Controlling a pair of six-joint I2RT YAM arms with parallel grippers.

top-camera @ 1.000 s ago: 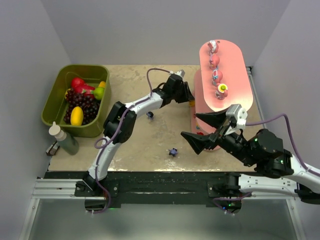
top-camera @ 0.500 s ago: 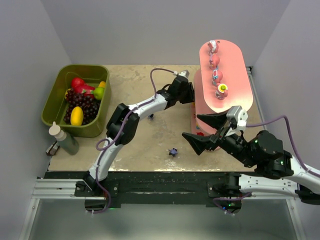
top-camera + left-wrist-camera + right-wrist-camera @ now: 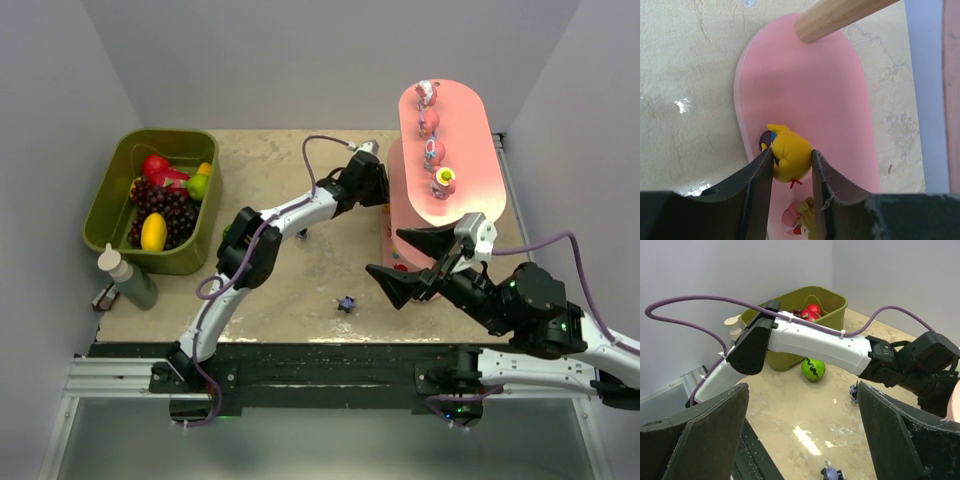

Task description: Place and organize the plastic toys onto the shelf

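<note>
Between the left jaws, closed on it, a yellow toy (image 3: 790,159), lately carried in closer, is held low over a lower board of the shelf (image 3: 830,100) at the counter's (image 3: 300,290) far right, so release seems due; the right jaws are spread wide, empty.

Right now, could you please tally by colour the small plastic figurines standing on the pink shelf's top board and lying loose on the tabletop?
Mostly pink plastic figurines, top board: 3
Yellow-topped pink plastic figurine, top board: 1
Dark purple plastic figurines, tabletop: 2
Total: 6
</note>
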